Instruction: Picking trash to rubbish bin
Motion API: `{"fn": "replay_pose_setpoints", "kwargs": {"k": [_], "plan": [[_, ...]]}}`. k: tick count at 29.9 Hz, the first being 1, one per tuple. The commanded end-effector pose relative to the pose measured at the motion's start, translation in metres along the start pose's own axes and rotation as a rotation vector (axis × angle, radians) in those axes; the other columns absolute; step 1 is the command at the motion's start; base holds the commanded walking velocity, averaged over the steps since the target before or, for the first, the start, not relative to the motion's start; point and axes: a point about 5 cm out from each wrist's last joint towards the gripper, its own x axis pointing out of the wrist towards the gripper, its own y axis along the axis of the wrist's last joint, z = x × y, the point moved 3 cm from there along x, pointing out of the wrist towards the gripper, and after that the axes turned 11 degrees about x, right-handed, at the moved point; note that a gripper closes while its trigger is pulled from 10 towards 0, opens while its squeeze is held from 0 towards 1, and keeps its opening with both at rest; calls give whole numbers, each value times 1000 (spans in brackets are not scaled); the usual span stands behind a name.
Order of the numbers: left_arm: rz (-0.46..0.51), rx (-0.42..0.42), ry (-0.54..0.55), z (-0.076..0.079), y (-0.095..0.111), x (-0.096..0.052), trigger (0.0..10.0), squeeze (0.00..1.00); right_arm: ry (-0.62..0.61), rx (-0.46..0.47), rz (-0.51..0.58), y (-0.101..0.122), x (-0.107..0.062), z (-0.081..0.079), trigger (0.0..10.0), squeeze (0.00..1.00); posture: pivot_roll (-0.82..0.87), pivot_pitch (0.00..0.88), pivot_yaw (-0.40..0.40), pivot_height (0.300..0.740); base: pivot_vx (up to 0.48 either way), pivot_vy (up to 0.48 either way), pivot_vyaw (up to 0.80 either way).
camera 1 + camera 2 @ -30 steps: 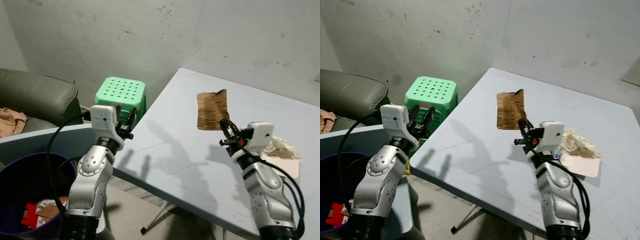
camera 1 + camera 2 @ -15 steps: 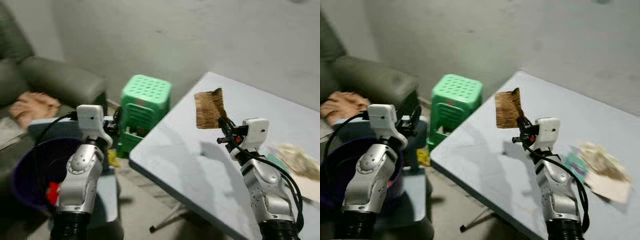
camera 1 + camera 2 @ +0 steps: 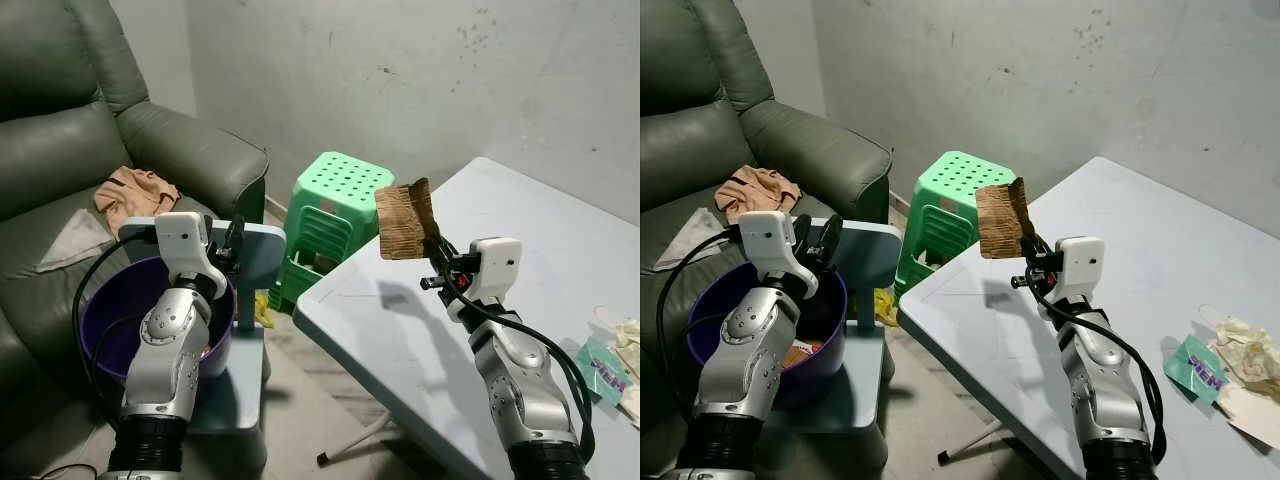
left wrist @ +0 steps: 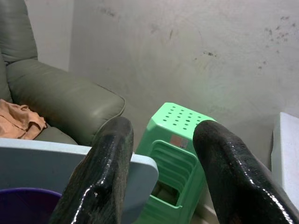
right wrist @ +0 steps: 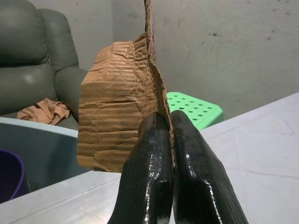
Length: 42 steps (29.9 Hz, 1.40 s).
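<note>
A torn piece of brown corrugated cardboard (image 3: 403, 221) stands upright in the air over the near left corner of the pale blue table (image 3: 400, 330). My right gripper (image 3: 434, 247) is shut on its lower edge, and in the right wrist view the two fingers (image 5: 154, 172) pinch the cardboard (image 5: 119, 126). A purple rubbish bin (image 3: 105, 315) with scraps inside stands low at the left. My left gripper (image 3: 232, 243) hangs open above the bin's far rim with nothing between its fingers (image 4: 110, 172).
A green plastic stool (image 3: 330, 215) stands between bin and table. A grey-green armchair (image 3: 90, 160) with a tan cloth (image 3: 135, 190) fills the left. A light blue chair holds the bin. More trash (image 3: 1225, 360) lies on the table's right.
The whole view has swung left, bringing more of the armchair and the bin into sight. My right gripper still holds the cardboard up; the left gripper stays open near the bin.
</note>
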Motion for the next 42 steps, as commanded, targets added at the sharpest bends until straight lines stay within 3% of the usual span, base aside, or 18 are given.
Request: {"fn": "replay_pose_setpoints", "kwargs": {"k": [1, 19, 30, 42], "plan": [[10, 0, -4, 2, 4, 4, 10000, 0, -6, -14, -4, 1, 0, 4, 10000, 0, 42, 0, -130, 740, 0, 356, 800], [7, -8, 1, 2, 3, 5, 10000, 0, 7, -19, -13, 1, 0, 3, 10000, 0, 43, 0, -134, 740, 0, 460, 800], [-29, -39, 34, 0, -1, 6, 10000, 0, 16, -19, -23, 1, 0, 2, 10000, 0, 43, 0, -138, 740, 0, 0, 800], [-53, -41, 35, 0, -5, 5, 10000, 0, 1, 25, -104, -11, 1, 1, 10000, 0, 45, 0, -140, 740, 0, 0, 0]]}}
